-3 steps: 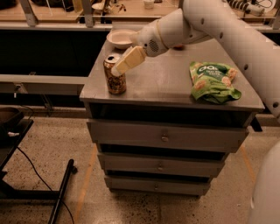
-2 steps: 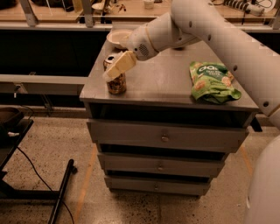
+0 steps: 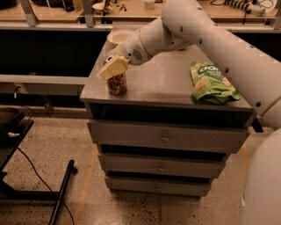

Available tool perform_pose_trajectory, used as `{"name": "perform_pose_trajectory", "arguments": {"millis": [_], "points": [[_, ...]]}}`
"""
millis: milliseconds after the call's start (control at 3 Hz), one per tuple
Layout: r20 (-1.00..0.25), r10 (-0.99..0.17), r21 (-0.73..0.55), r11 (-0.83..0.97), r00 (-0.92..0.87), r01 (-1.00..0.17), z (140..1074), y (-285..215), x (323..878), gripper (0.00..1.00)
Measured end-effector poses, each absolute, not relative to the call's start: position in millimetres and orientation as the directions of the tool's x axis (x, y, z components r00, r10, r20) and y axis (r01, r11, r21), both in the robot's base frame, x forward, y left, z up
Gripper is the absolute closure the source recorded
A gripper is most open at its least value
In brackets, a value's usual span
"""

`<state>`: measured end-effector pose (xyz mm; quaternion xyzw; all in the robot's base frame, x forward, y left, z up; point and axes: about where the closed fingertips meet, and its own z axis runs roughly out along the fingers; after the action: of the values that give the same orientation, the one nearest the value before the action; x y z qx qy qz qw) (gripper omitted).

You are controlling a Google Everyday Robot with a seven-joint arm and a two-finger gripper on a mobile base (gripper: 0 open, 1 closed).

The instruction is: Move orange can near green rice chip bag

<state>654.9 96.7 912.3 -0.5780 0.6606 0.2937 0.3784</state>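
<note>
The orange can (image 3: 117, 84) stands upright near the front left corner of the grey cabinet top (image 3: 162, 83). My gripper (image 3: 113, 68), cream-coloured on the end of the white arm, sits right at the can's top and hides part of it. The green rice chip bag (image 3: 210, 82) lies flat at the right end of the cabinet top, well apart from the can and the gripper.
A white bowl (image 3: 118, 36) sits at the back left of the cabinet top, behind the arm. The cabinet has three drawers (image 3: 165, 139) below. A black stand base (image 3: 61, 193) lies on the floor at left. A workbench (image 3: 131, 13) runs behind.
My gripper has moved down and a little left, from beside the can's upper part onto its top. The can and the bag have not moved.
</note>
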Motion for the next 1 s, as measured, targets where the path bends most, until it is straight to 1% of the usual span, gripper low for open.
{"name": "perform_pose_trajectory", "arguments": {"millis": [333,667,1000], "points": [[-0.843,-0.536,-0.056,0.164,-0.042,-0.985,913.3,91.4,659.2,0.62],[-0.854,-0.521,-0.083,0.164,-0.014,-0.983,926.3,67.3,669.2,0.85],[-0.859,-0.511,-0.123,0.234,-0.015,-0.964,949.7,2.3,685.9,1.0]]}}
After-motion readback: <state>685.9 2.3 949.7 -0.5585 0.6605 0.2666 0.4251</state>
